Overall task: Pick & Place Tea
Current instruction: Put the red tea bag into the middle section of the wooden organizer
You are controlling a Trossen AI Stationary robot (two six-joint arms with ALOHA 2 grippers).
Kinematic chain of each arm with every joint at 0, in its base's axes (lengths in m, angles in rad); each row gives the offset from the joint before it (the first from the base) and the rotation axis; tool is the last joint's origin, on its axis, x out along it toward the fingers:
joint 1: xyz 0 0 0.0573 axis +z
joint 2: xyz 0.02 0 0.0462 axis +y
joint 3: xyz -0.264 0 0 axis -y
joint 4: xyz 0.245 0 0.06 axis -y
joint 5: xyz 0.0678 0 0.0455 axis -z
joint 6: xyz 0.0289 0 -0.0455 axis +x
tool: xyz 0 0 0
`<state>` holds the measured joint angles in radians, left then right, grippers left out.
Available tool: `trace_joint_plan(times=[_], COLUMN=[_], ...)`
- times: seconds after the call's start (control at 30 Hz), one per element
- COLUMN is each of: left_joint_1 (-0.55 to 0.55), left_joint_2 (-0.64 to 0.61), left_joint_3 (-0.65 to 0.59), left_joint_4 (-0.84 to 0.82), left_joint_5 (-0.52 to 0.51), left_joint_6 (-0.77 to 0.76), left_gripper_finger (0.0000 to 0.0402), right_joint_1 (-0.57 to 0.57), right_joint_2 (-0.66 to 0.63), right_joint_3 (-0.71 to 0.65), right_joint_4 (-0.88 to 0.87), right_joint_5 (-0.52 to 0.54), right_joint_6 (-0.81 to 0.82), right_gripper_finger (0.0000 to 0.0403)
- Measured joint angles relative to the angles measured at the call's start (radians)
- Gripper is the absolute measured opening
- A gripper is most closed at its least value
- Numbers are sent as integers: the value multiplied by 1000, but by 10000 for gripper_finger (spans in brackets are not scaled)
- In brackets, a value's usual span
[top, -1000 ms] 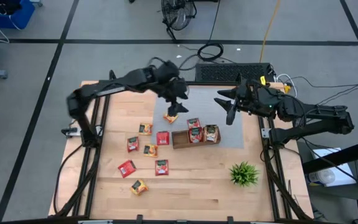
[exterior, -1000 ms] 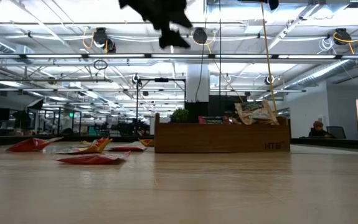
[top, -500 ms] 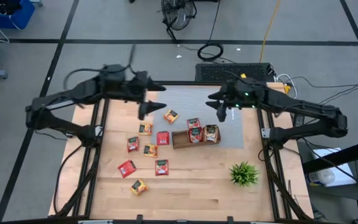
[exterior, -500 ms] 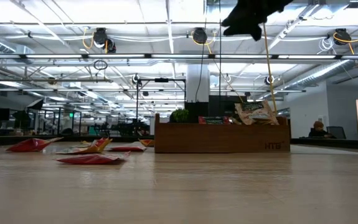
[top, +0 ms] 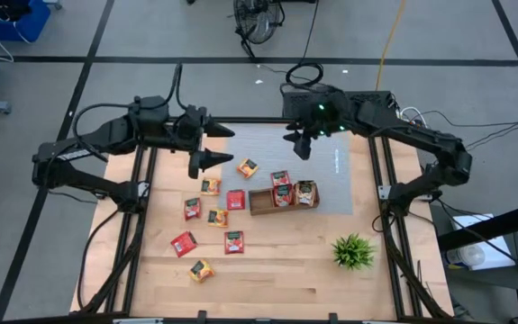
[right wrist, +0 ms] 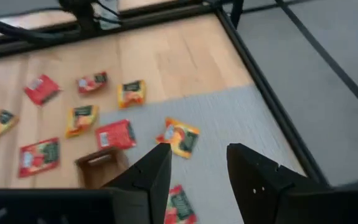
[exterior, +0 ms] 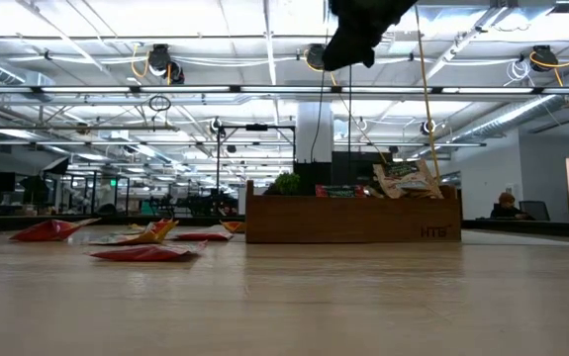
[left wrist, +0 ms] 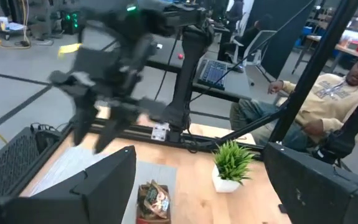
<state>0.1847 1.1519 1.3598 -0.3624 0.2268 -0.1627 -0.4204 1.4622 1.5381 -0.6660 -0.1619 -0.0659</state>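
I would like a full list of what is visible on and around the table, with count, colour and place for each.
loose tea sachets: seven, red or orange-yellow, on the bare wood left of the tray; an eighth, orange sachet lies alone on the grey mat.
sachets in tray: about three, red and pale, in its right part.
wooden tray: one, brown, mid-table at the mat's edge.
grey mat: one, far half of the table.
green plant: one, spiky, near right corner.
person: one, seated beyond the table, seen in the left wrist view.
left gripper: open, empty, above the table's far left.
right gripper: jaws apart, empty, above the mat's far edge.
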Motion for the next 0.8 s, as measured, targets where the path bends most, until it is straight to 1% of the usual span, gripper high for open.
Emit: trace_joint_plan(times=[0.2,0.47,0.8], left_joint_1=[-2,-1,-1], left_joint_2=[0,0,0], left_joint_3=[0,0,0], left_joint_4=[7,8,17], left_joint_5=[1,4,3], left_joint_6=[7,3,3], left_gripper_finger=[351,351,351], right_joint_1=[-12,-12,-12], right_joint_2=[83,94,205], right_joint_3=[86,90,107], right_joint_4=[-93,-144,-152], right_joint_5=[0,0,4], right_joint_6=[-33,-32,-12], right_gripper_finger=[144,144,144])
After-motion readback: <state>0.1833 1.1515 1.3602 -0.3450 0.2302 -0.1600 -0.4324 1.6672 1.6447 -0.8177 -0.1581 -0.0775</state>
